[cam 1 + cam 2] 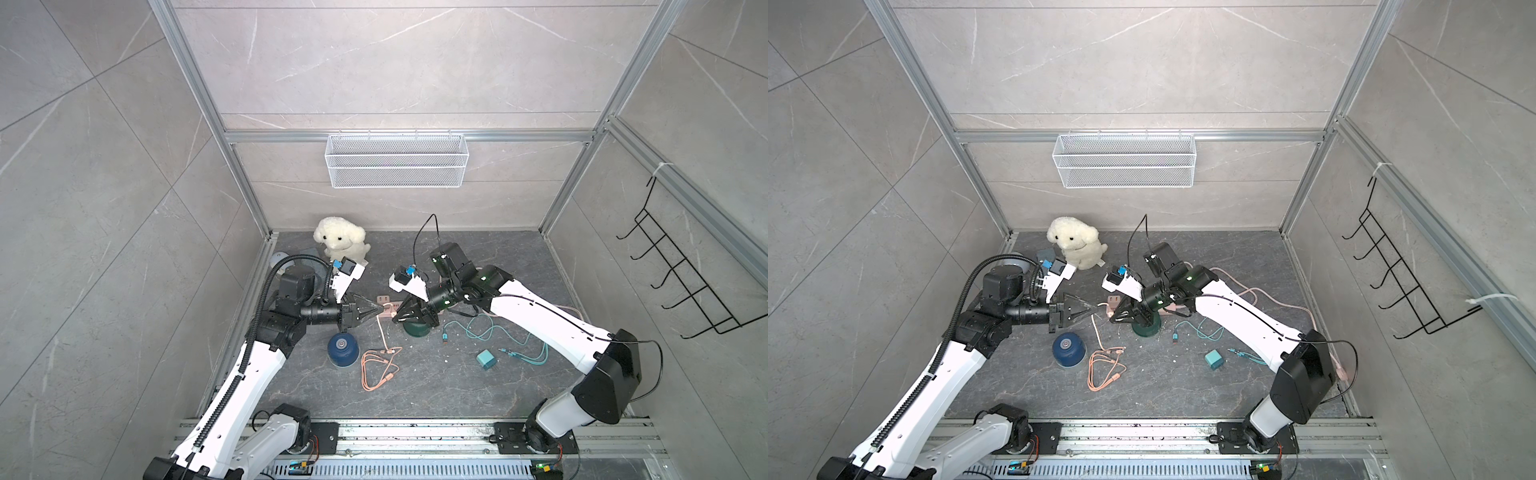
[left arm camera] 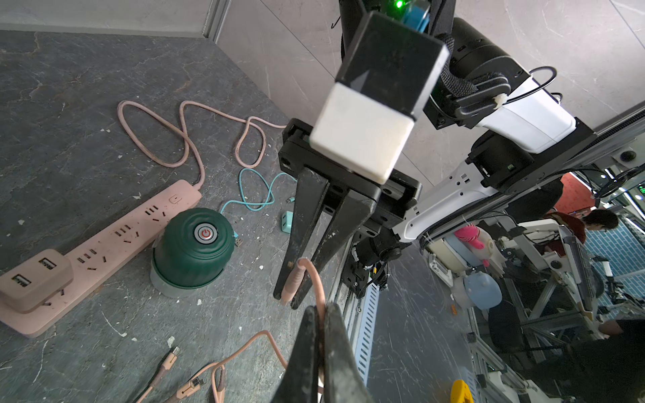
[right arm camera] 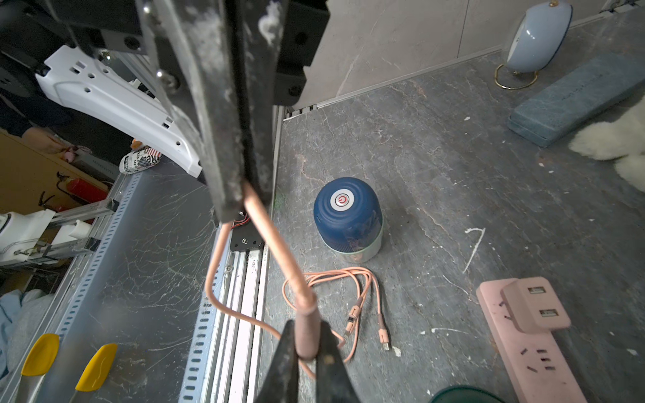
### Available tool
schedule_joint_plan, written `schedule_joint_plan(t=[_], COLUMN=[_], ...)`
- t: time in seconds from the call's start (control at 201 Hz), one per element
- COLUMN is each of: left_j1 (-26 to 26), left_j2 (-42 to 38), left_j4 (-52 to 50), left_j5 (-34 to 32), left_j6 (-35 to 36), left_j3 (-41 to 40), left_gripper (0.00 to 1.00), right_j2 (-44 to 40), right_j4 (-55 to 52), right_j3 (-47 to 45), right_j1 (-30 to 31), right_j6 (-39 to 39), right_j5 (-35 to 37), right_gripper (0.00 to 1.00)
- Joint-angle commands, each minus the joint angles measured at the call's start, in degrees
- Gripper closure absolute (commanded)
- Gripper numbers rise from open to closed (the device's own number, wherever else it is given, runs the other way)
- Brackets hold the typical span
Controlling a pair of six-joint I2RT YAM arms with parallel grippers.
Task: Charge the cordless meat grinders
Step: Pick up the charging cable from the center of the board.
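Left pincer (image 2: 320, 310) and right pincer (image 3: 307, 345) both clamped on pink charging cable (image 3: 275, 244).
Navy grinder (image 3: 347, 216) and green grinder (image 2: 193, 244) stand on surface (image 3: 453, 174); opposed pulling could bend the plug (image 3: 307, 314) or drop it.

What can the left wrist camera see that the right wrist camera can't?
Only the left wrist view shows the teal cable and teal plug cube. Only the right wrist view shows the navy blue grinder, the pale blue round thing and the blue-grey case. Both show the pink power strip and the pink cable, held in the left fingers and the right fingers.
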Motion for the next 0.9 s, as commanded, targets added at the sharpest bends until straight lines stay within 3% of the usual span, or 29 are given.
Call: schedule_joint_plan(t=[0.0, 0.06, 0.154, 0.239, 0.652, 0.891], left_j1=[-0.2, -0.2, -0.2, -0.2, -3.6, -4.3], left_j2=[-1.0, -0.3, 1.8, 3.9, 10.0, 10.7], left_j4=[0.4, -0.8, -2.5, -3.5, -3.3, -5.2], left_j5=[1.2, 1.1, 1.2, 2.5, 6.5, 6.2], left_j6=[0.6, 1.5, 3.3, 5.0, 7.6, 8.3], left_j3=[0.3, 0.8, 1.9, 2.8, 6.6, 6.7], left_gripper=[1.00, 0.88, 0.55, 0.47, 0.47, 0.65], right_j2=[-0.3, -0.1, 0.0, 0.4, 2.4, 2.2], right_j4=[-2.6, -3.4, -4.4, -5.4, -7.2, -7.2], right_j3=[2.5, 2.9, 3.4, 4.0, 6.3, 6.7], right_j1=[-0.1, -0.1, -0.1, -0.1, 0.1, 0.1], right_j6=[-1.4, -1.6, -1.9, -2.1, -2.0, -2.0], right_j5=[-2.7, -2.5, -2.2, -2.0, -1.9, -1.6], right_gripper=[0.92, 0.92, 0.92, 0.92, 0.91, 0.92])
